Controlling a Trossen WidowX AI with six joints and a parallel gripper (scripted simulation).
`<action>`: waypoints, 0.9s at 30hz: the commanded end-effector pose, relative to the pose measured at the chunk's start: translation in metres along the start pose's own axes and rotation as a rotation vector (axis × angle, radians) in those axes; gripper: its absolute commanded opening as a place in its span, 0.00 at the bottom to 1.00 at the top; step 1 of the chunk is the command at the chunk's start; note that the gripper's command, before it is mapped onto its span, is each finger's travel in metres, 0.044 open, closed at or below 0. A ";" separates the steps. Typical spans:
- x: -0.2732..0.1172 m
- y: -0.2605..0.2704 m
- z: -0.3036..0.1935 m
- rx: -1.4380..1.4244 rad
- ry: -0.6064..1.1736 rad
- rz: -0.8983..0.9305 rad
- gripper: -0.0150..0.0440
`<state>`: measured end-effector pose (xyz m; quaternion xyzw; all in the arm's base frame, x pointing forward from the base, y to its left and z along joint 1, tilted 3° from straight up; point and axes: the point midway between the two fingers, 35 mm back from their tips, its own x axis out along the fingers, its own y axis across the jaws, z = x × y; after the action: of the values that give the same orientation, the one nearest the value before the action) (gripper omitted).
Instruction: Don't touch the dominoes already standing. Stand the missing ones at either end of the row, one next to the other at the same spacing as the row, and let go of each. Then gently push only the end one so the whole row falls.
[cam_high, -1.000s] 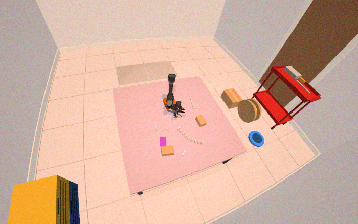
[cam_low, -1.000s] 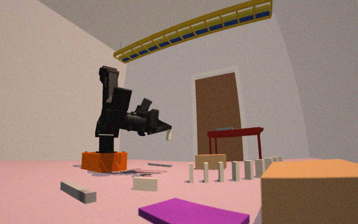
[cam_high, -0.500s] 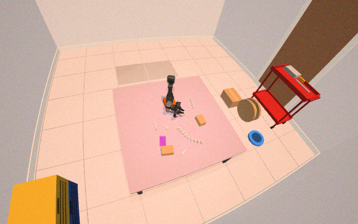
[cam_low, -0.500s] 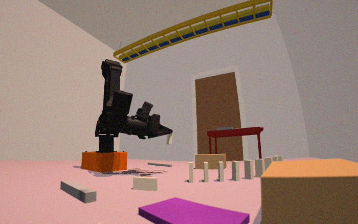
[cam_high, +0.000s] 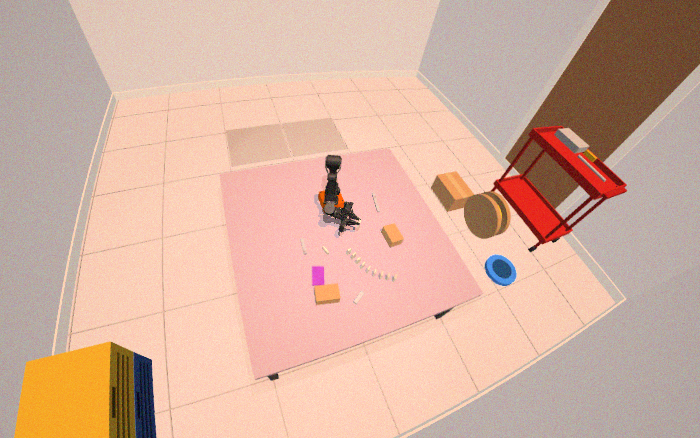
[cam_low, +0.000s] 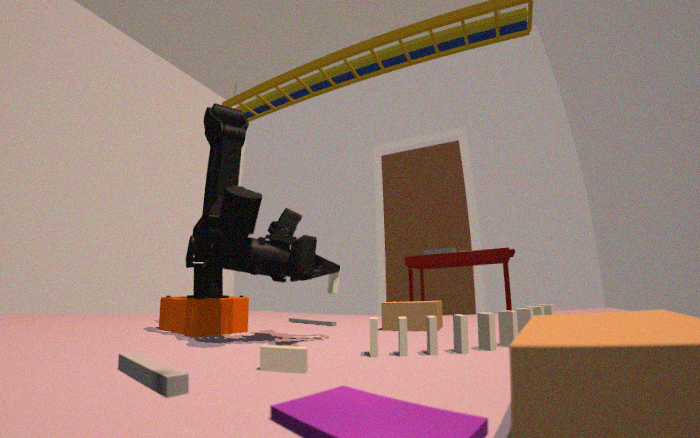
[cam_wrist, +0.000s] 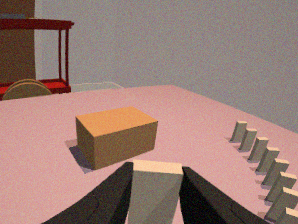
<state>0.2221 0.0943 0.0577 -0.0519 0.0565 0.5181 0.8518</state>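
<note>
My gripper is shut on a pale domino, raised above the pink table top. The held domino hangs down from the fingertips, nearly upright with a slight tilt. Several pale dominoes stand in a curved row; one end domino is nearest the robot's side, and the other end domino is farthest out. The row also shows at the right of the wrist view. Another loose domino lies on its long edge, left of the row's near end.
Wooden blocks stand beyond the gripper and near the magenta slab. Thin bars lie left of the loose domino, right of the robot base and below the row.
</note>
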 end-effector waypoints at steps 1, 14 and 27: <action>0.002 -0.002 -0.005 -0.010 -0.001 0.005 0.44; 0.005 -0.003 -0.025 -0.011 0.006 0.015 0.44; 0.008 0.000 -0.045 -0.011 0.011 0.025 0.44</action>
<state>0.2229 0.0944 0.0168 -0.0555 0.0622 0.5265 0.8461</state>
